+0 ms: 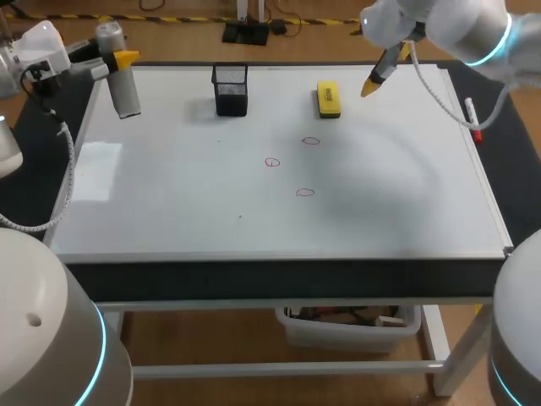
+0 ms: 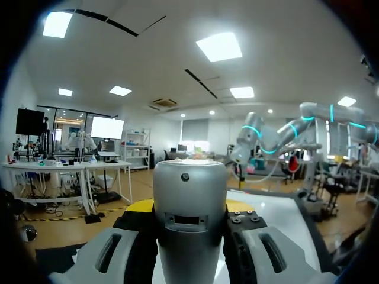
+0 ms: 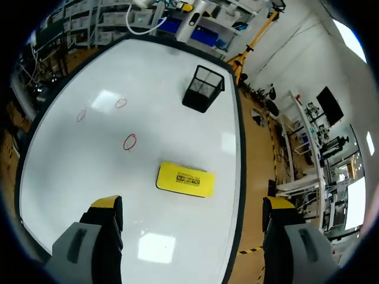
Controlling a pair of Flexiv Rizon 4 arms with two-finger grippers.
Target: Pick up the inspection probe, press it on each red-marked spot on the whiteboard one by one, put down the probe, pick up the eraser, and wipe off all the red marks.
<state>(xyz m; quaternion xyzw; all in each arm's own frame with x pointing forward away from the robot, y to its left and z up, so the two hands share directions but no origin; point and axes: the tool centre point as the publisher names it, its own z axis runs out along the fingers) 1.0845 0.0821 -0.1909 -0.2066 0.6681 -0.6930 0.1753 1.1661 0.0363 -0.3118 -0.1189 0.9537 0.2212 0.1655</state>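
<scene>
The grey cylindrical probe hangs over the whiteboard's far left corner, with my left gripper shut on its upper end. In the left wrist view the probe fills the gap between the fingers. Three red circles lie mid-board. The yellow eraser lies flat at the far middle. My right gripper hovers open just right of the eraser. In the right wrist view, the gripper holds nothing and the eraser lies just ahead of its fingers.
A black mesh pen holder stands at the far edge, left of the eraser, and shows in the right wrist view too. A red-capped marker lies on the board's right rim. A cable loops from my left arm along the left edge.
</scene>
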